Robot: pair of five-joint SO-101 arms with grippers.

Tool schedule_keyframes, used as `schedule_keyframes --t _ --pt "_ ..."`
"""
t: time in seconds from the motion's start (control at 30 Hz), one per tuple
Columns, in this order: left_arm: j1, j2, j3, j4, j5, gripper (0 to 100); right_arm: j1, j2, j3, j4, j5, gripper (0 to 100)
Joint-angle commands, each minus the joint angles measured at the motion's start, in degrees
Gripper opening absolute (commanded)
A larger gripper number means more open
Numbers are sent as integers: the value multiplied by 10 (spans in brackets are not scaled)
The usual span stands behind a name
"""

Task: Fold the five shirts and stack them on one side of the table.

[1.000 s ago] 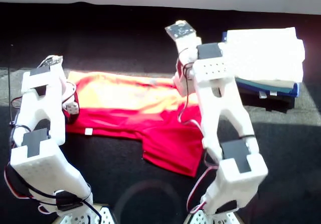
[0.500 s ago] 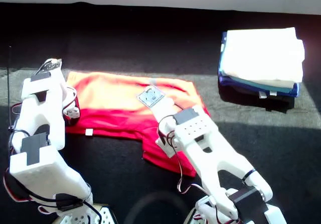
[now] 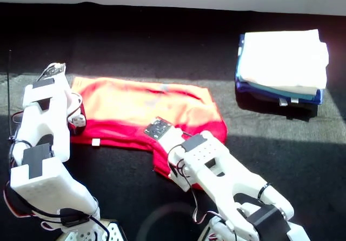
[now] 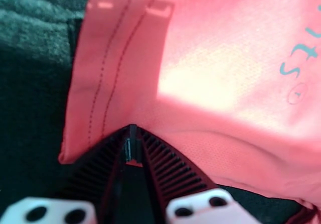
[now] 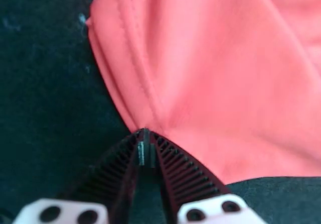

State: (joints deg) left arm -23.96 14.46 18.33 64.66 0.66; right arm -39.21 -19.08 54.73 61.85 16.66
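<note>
Near, right arm: right gripper (image 5: 143, 136) has its jaws pressed together on the edge of the red shirt (image 3: 146, 108), at the flap that juts toward the arm bases.
Near, left arm: left gripper (image 4: 131, 133) is closed on the shirt's left hem. A red sliver sits between the jaws, so it is pinching cloth.
Shirt position: flat on the dark table (image 3: 135, 41) between the two arms, looks partly folded.
Long axis: left to right across the table, with the near flap running crosswise to it.
Key relation: the shirt body lies beyond the right gripper. Judged: the flap must be carried away from the bases, across the axis. The right arm is the nearer one.
Far right: stack of folded shirts (image 3: 281, 62), well apart from the red shirt.
</note>
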Motion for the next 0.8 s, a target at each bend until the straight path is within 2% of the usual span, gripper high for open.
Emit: schedule_keyframes --t 0.0,0.27,0.4,0.57,0.67,0.77 --pt "-7 -26 -17 0 4 10 -5 -52 -30 34 0 5" --pt "-4 -26 -154 132 5 12 -3 -203 -82 92 -2 9" --pt "-5 -20 -266 195 3 14 41 -211 -80 102 -1 15" --pt "-7 36 -380 140 2 14 65 -211 -80 102 -1 112" --pt "-7 123 -451 98 6 14 48 -211 -65 92 11 111" --pt "-2 217 -538 92 7 14 44 -211 -21 58 48 111"
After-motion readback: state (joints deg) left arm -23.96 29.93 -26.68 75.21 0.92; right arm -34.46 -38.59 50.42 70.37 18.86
